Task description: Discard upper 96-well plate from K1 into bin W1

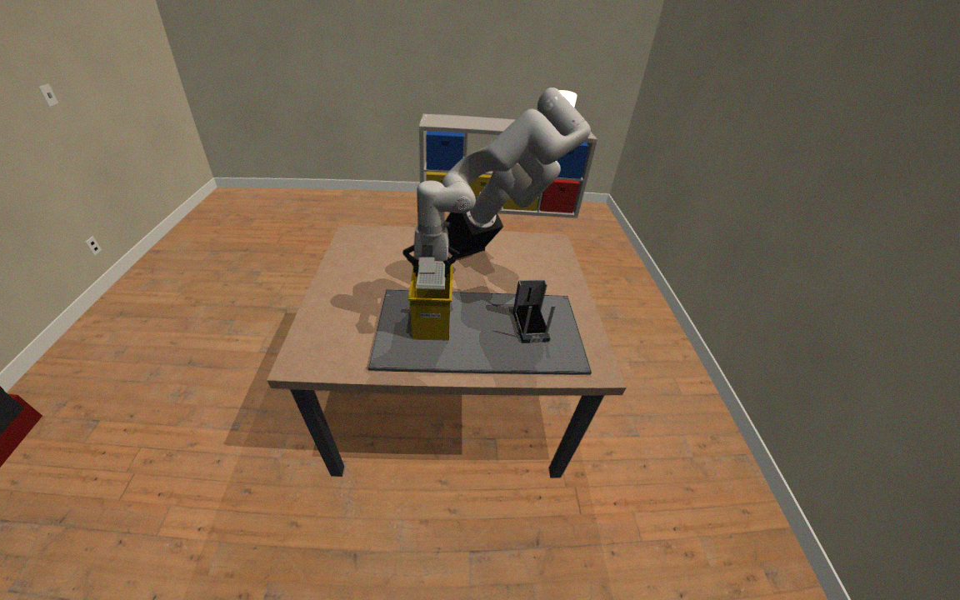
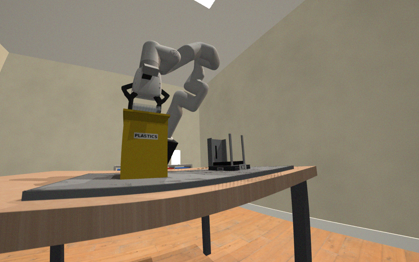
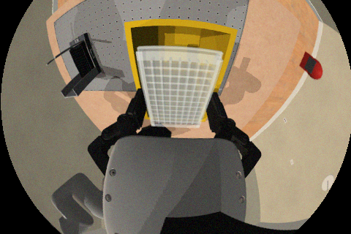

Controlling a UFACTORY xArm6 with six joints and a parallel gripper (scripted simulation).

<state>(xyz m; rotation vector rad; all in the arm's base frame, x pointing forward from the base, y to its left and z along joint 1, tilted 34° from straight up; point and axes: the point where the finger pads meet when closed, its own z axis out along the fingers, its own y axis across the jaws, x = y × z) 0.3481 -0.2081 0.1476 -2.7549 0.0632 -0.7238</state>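
Claw: the gripper (image 3: 178, 110) is pinching the plate (image 3: 178, 85) by its two long sides, fingers spread wide around it.
Plate: white, wells up, hanging just over the mouth of the bin (image 2: 143, 146) — in the side view its underside sits about level with the yellow rim.
Long axis: runs straight out from the claw, toward the bin's far wall; the plate's outer end is over the opening, its near end over the near rim.
Key relation: the opening lies directly below and slightly ahead of the claw, so I'd judge a small push forward, then letting go, would drop it in.
Edges: the mouth looks only a little wider than the plate; a tilted fall could catch the near rim.
Room: open air on both sides of the bin; the rack (image 2: 215, 151) stands well apart on the mat (image 1: 468, 357), lower plate hard to make out from here.
Bin: upright.
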